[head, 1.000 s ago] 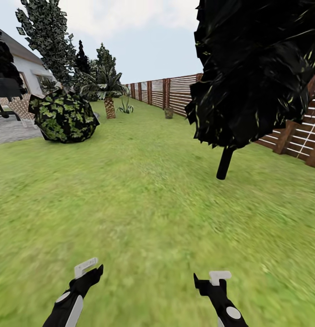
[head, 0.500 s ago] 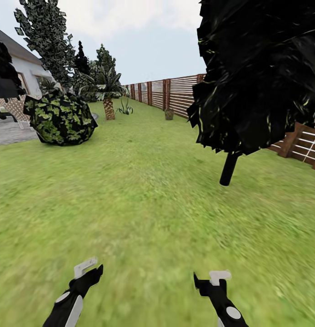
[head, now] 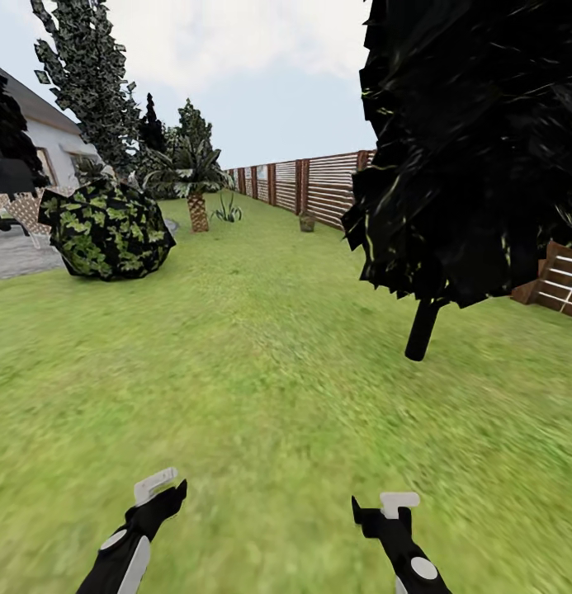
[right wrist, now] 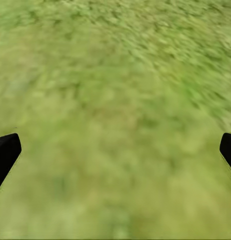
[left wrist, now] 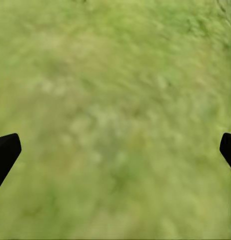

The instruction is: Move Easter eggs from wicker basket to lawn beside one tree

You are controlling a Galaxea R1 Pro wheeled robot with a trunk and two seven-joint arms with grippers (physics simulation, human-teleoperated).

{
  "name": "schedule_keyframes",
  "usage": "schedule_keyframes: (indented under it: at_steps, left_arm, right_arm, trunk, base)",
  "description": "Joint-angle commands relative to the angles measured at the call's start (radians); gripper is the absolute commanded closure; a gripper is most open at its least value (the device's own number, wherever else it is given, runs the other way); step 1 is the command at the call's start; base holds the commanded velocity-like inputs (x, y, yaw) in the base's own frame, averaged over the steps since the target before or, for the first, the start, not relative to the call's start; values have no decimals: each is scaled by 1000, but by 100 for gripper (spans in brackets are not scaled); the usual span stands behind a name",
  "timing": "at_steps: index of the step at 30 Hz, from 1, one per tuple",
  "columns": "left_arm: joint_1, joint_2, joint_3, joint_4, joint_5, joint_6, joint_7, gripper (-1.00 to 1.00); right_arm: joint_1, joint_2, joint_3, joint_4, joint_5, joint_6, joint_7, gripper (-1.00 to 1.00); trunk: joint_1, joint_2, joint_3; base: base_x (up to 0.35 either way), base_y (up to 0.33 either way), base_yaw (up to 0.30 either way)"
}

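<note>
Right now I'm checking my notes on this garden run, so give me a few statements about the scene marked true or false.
1. Both grippers are open with nothing between the fingers: left gripper, right gripper. True.
2. A wicker basket sits on the grass just ahead of the grippers. False: bare lawn lies there.
3. The black-trunked tree stands ahead on the robot's right. True.
4. The round bush is on the robot's right, against the fence. False: it is on the left, near the paved patch.
5. A short palm stands farther back on the lawn. True.
</note>
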Motion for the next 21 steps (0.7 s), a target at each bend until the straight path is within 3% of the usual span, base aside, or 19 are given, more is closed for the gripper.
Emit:
schedule_keyframes:
  at_steps: [1,12,21]
  left_arm:
    - [0,-1,2,-2,10,7,1,-100]
    - [0,-1,2,0,10,7,1,-100]
    - [0,-2,3,1,10,7,1,-100]
  right_arm:
    - [0,0,1,1,-1,-3,-1,-100]
    - [0,0,3,7,-3,-2,-2,-100]
    - [0,0,5,13,-6,0,-1,-100]
  trunk:
    - [-4,7,2]
    - [-46,84,30]
    - [-46,84,16]
  base:
    - [336,0,0]
    - [336,0,0]
    - [336,0,0]
